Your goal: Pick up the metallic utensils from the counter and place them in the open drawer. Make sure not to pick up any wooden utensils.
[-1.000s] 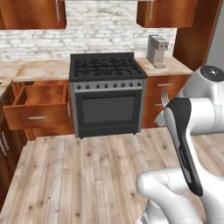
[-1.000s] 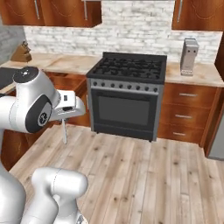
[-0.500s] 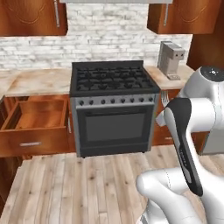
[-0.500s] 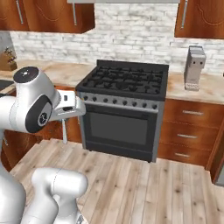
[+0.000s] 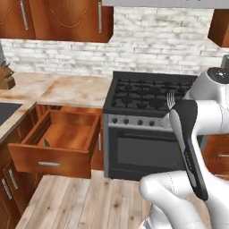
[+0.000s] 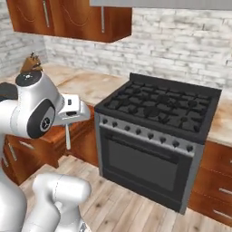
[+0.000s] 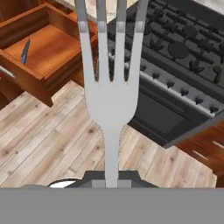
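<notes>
My gripper point(image 7: 111, 178) is shut on the handle of the slim silver fork point(image 7: 111, 100), one of the metallic utensils, whose tines point away from the hand. The tines point(image 5: 170, 99) also show above my forearm, and the fork's handle point(image 6: 68, 136) hangs below the gripper point(image 6: 69, 118). The open drawer point(image 5: 56, 163) stands pulled out to the left of the stove, below the marbled counter point(image 5: 76, 89). The black-handled knife point(image 5: 47, 143) lies inside the drawer point(image 7: 26, 76), at its left point(image 7: 25, 51). The fork is held above the floor, in front of the stove and to the right of the drawer. The wooden utensils are out of view.
A black gas stove point(image 5: 147, 134) with an oven door stands right of the drawer. A knife block point(image 5: 6, 78) sits on the left counter by a dark sink point(image 5: 6, 112). Wall cabinets point(image 5: 58, 20) hang above. Drawers point(image 6: 213, 190) flank the stove's right.
The whole scene has shifted right and grown nearer, so the base has moved toward the drawer side. The fork stays held in the shut gripper.
</notes>
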Robot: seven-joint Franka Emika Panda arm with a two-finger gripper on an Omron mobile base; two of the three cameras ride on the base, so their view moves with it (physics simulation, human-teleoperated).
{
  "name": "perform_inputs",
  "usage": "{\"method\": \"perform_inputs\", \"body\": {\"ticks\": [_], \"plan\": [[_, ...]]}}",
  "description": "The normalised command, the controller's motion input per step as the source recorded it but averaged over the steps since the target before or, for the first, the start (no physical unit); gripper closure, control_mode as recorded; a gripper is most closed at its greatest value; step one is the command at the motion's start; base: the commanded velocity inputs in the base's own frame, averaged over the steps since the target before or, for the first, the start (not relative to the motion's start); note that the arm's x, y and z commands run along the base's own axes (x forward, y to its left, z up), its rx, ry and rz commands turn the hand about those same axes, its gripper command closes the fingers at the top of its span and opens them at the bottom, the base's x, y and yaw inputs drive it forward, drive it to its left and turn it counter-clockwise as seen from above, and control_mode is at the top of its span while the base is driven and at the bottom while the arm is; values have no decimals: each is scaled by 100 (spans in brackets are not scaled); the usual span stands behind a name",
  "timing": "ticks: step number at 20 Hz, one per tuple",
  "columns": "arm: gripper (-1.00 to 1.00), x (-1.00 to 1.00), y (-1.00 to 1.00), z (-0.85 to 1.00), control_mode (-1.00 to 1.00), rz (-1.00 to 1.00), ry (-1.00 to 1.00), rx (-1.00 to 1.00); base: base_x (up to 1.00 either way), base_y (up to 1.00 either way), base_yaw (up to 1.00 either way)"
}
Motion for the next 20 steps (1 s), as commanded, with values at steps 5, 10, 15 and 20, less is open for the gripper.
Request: {"method": "perform_inputs", "body": {"ticks": [5,10,15,20], "plan": [[100,0,0,0,100,0,0,0,18,-4,77],[100,0,0,0,100,0,0,0,-14,-4,84],[100,0,0,0,100,0,0,0,-3,0,72],[100,0,0,0,100,0,0,0,0,-16,42]]}}
